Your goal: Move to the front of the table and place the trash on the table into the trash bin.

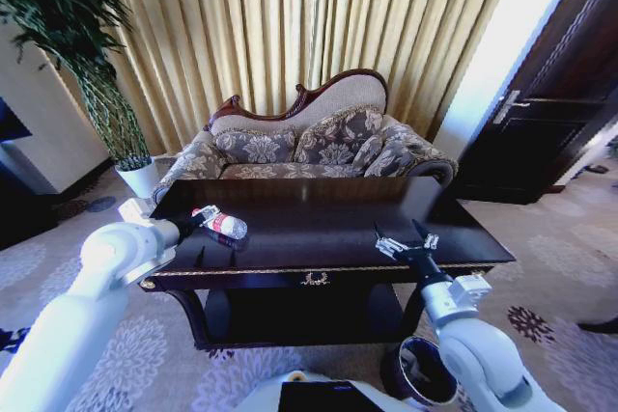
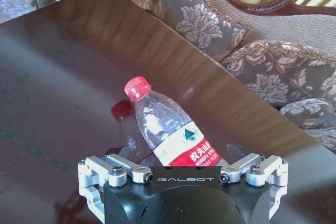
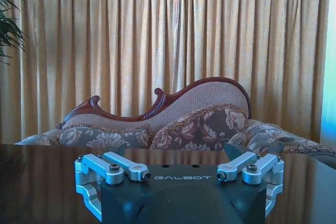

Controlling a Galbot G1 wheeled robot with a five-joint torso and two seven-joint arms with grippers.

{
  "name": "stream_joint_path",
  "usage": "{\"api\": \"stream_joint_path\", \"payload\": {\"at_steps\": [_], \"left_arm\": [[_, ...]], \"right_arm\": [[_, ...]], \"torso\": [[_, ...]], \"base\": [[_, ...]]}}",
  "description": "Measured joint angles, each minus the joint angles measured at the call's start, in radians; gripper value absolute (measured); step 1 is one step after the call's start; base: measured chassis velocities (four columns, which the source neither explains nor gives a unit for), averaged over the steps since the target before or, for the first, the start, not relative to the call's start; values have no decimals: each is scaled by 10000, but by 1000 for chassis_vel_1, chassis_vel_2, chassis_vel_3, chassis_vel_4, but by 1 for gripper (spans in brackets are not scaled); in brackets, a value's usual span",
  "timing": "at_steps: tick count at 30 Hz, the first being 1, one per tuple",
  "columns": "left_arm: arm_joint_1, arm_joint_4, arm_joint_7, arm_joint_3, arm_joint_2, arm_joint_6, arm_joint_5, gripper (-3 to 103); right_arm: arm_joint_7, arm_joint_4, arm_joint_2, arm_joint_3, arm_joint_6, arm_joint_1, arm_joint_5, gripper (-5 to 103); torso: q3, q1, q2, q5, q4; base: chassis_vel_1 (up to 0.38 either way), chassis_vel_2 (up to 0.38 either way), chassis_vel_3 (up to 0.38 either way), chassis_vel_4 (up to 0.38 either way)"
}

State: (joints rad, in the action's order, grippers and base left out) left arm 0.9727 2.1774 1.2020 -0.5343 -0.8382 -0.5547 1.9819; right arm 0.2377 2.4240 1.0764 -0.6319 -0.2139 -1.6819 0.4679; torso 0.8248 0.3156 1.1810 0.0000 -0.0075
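The trash bin (image 1: 421,373) stands on the carpet below the table's (image 1: 328,238) front right. Above that edge, the right tool (image 1: 406,241) hovers spread. At the left, the left tool (image 1: 205,222) is spread above the bottle (image 2: 170,132), which lies on the table.

The word "GALBOT" is printed in pale letters on the black housing of the left gripper (image 2: 181,157) and of the right gripper (image 3: 178,153). The small clear plastic bottle (image 2: 170,129) carries a white-red label with white characters, not legible.
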Motion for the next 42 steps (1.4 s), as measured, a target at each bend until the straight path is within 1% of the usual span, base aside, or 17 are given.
{"api": "stream_joint_path", "payload": {"at_steps": [5, 9, 13, 17, 21, 25, 39, 42], "left_arm": [[-301, -265, 37, 201, 12, 0, 26, 100], [-533, -415, 26, 362, -31, 7, 27, 100], [-694, -477, 47, 542, -37, 60, 56, 100], [-801, -547, 167, 779, -59, 67, 90, 100], [-793, -689, 192, 927, -156, 34, 71, 100], [-829, -801, 193, 1004, -219, -31, 50, 100], [-1181, -1308, 189, 1277, -343, -216, 15, 100], [-1296, -1436, 109, 1352, -425, -268, -23, 100]], "right_arm": [[23, 38, 13, 18, -2, 55, 124, 100], [251, 64, -146, -33, -21, 154, 414, 100], [275, 35, -212, -48, -24, 242, 499, 100], [281, 2, -248, -32, -29, 323, 608, 100], [351, -30, -516, -122, -52, 515, 951, 100], [376, -92, -636, -183, -60, 596, 1047, 100], [365, -302, -650, -126, -65, 753, 1069, 100], [363, -302, -652, -136, -65, 732, 1070, 100]], "torso": [[0, 0, 0, 0, 0], [0, 0, 0, 0, 0], [0, 0, 0, 0, 1], [0, 0, 0, 1, -1], [0, 0, 0, 0, 1], [0, 0, 0, -1, 1], [0, 0, 0, 0, 0], [0, 1, 0, 0, 0]], "base": [[0, 0, 0, 0], [0, 0, 0, 0], [0, 0, 0, 0], [0, 0, 0, 0], [0, 0, 0, 0], [0, 0, 0, 0], [0, 0, 0, 0], [0, 0, 0, 0]]}}
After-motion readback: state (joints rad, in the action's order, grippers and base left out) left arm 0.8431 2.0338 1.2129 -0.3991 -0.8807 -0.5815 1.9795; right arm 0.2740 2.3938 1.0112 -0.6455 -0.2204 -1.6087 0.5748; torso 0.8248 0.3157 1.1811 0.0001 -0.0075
